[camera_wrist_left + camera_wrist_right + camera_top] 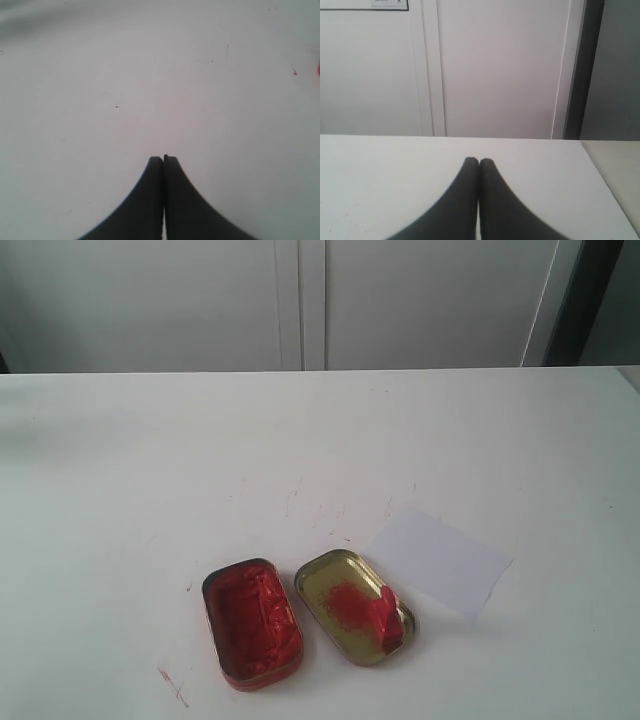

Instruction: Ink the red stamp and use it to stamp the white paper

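Note:
The small red stamp (386, 618) lies inside the gold tin lid (354, 606), against its right rim, beside a red smear. The white paper (438, 560) lies flat just right of the lid; no mark shows on it from here. Left of the lid sits the tin of red ink paste (253, 624). Neither arm appears in the exterior view. My left gripper (163, 159) is shut on nothing above bare white tabletop. My right gripper (479, 161) is shut and empty too, pointing across the table toward the cabinets.
The white tabletop (150, 480) carries faint red scuffs, one near the front left (172, 685). White cabinet doors (300, 300) stand behind the table's far edge. The table's right edge (600, 175) shows in the right wrist view.

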`<state>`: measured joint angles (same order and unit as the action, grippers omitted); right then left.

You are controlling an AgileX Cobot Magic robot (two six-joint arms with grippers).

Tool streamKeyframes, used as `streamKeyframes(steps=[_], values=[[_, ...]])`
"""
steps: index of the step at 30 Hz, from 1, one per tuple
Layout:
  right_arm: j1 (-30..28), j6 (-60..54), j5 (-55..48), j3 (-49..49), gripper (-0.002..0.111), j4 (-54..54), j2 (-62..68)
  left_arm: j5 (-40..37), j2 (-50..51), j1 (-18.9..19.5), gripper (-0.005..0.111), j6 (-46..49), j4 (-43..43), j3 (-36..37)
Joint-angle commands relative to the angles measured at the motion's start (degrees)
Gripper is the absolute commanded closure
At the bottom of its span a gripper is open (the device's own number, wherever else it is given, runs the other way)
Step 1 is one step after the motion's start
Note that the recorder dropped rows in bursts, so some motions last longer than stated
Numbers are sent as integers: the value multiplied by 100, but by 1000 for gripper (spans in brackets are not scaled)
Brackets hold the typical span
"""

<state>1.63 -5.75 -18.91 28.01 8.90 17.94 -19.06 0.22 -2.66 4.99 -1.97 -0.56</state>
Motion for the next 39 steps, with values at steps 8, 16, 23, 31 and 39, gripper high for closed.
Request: streamKeyframes(steps=[8,16,23,31,39], values=[[14,-68,-1249,832,108,5,1184,-6,-22,-28,107,-9,-14,56],[14,-44,-1717,1150,108,133,1632,-6,-22,-28,107,-9,-14,56],[14,-44,-2376,1341,108,200,2183,-6,-22,-28,107,-9,-14,56],[14,-200,-2858,1698,108,361,2981,-6,-22,-28,107,-9,-14,56],[14,-224,-3374,2269,108,446,3779,-6,-22,-28,107,-9,-14,56]])
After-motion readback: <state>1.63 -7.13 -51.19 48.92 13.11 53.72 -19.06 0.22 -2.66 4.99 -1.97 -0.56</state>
